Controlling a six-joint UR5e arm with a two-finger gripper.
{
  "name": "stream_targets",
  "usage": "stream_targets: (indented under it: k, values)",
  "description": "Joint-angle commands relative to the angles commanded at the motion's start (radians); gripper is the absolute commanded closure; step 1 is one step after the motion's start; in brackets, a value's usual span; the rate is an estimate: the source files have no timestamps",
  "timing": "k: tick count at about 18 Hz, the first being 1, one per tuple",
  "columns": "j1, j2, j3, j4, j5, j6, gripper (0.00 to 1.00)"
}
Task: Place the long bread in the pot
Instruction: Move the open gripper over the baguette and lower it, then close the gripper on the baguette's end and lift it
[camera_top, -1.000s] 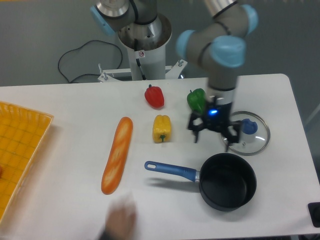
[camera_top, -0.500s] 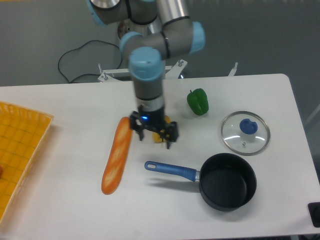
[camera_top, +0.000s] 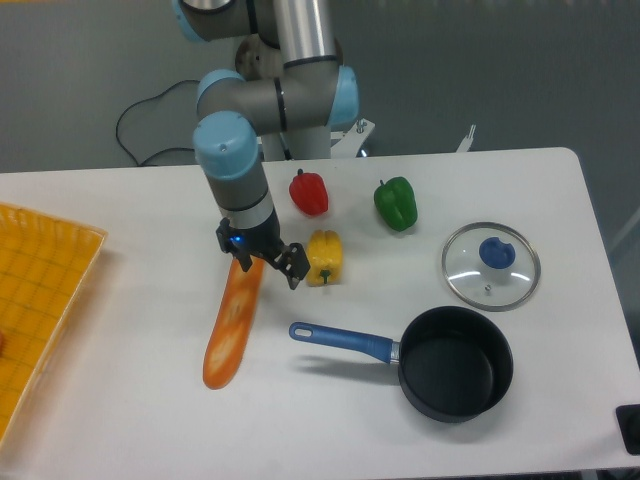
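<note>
The task is sitting at its opening stage, as far as can be judged: the long bread (camera_top: 232, 325) is lying flat on the table (camera_top: 120, 420), not lifted, and the pot (camera_top: 456, 375) is standing with nothing showing inside it; the grasp, the lift, the carry and the release are all still waiting to be done; the bread is lying well apart from the pot, off beyond the tip of the pot's blue handle, stretching lengthwise toward the table's near edge; the pincer (camera_top: 263, 263) is hanging right over the bread's far end, the end lying farther from the pot's rim, with its dark fingers spreading open to either side of the loaf, one finger reaching toward the yellow bell pepper (camera_top: 323, 257) just beside it; whether the fingers are touching the crust cannot be told from this view; nothing is being pinched; the pot's mouth is facing up and unobstructed, with the glass lid (camera_top: 491, 265) lying just behind it.
</note>
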Motion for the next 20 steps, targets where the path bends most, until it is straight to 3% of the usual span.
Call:
stream_targets:
  k: [7,11,12,15,18,20]
  values:
    - [-0.087,-0.054,-0.02,0.002,0.023,-0.045,0.05]
    - [-0.094,-0.084,-0.017,0.005,0.026,-0.051,0.1]
    - [-0.094,-0.087,-0.017,0.005,0.026,-0.049,0.18]
    - [-0.089,-0.087,-0.012,0.005,0.025,-0.043,0.62]
    - [-0.086,-0.086,-0.011,0.005,0.025,-0.043,0.97]
    - [-0.083,-0.083,-0.009,0.005,0.023,-0.026,1.0]
